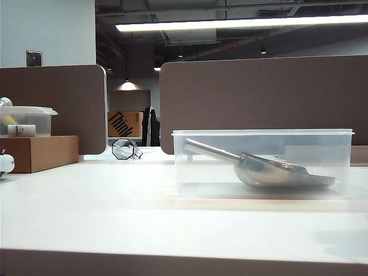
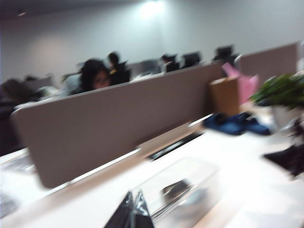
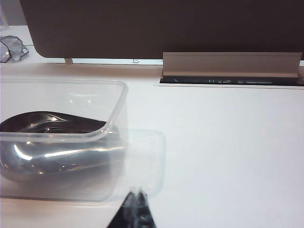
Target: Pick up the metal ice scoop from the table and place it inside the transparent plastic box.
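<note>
Left pincer: we find its tips pressed together, empty, raised beside the box.
Metal ice scoop: lies inside the transparent plastic box on the table.
Right pincer: tips together, empty, just beside the box.
Advice: we judge placement complete; withdraw clear of the rim.

Open-plan office. Brown rounded partition panels behind the work surface, gap between two of them. Dark exposed ceiling with one long fluorescent strip, lit; small pendant lamp glowing farther back. Pale wall at far left with a dark wall plate. Cardboard carton printed in black, seen through the gap. Left wrist view, blurred: seated people behind a divider, green potted plant.
</note>
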Controlling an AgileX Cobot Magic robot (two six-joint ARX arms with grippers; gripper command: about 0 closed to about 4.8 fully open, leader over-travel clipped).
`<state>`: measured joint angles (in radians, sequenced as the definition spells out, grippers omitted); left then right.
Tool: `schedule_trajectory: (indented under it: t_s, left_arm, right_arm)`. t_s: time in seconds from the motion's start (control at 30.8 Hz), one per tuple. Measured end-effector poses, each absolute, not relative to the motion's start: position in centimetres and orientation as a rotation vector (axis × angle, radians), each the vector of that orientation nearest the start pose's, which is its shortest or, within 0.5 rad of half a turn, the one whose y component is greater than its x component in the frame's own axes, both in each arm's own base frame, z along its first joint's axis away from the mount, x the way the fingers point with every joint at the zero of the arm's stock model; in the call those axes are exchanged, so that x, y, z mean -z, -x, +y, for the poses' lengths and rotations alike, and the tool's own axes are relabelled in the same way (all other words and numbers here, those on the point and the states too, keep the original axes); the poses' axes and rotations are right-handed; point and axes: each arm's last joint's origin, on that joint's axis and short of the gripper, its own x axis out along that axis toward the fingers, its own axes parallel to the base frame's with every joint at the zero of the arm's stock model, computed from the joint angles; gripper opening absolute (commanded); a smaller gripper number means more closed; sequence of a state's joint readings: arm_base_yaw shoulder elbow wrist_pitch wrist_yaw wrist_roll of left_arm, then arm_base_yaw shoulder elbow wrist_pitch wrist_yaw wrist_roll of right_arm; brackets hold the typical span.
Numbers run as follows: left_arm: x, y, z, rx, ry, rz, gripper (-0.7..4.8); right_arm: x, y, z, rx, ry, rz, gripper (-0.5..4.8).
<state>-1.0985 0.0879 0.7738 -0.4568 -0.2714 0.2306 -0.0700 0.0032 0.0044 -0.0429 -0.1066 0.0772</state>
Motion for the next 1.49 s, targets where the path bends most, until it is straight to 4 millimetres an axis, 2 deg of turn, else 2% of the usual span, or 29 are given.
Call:
schedule_trajectory:
  t_s: [0.26,0.45,0.68,0.81,1.17,1.49]
  left_arm:
    - [-30.6,-2.6,-2.4,0.648,-0.196,-0.121,-0.05]
    - [-26.8,-5.0,-4.4,0.527,-0.133,-0.15,-0.04]
    - [-22.5,-8.0,-3.7,0.443,0.029,-0.159,-0.04]
    - [-20.7,-8.8,-3.1,0.388,0.085,-0.124,-0.04]
    - [-17.3,-9.7,-1.3,0.18,0.083,-0.073,-0.04]
    - [-17.1,-9.7,-0.7,0.117,0.047,-0.061,-0.05]
  right_arm:
    - [-16.1,-9.7,-0.4,-0.035,-0.081,0.043,-0.01]
    - [-16.1,-9.7,-0.4,-0.036,-0.081,0.043,-0.01]
    - [-16.1,-9.7,-0.4,-0.037,-0.081,0.043,-0.01]
    - [-16.1,-9.7,-0.4,-0.037,-0.081,0.043,-0.01]
    - [-16.1,-9.7,-0.4,-0.037,-0.081,0.043,-0.01]
    - [-16.1,-9.7,-0.4,-0.036,-0.081,0.043,-0.01]
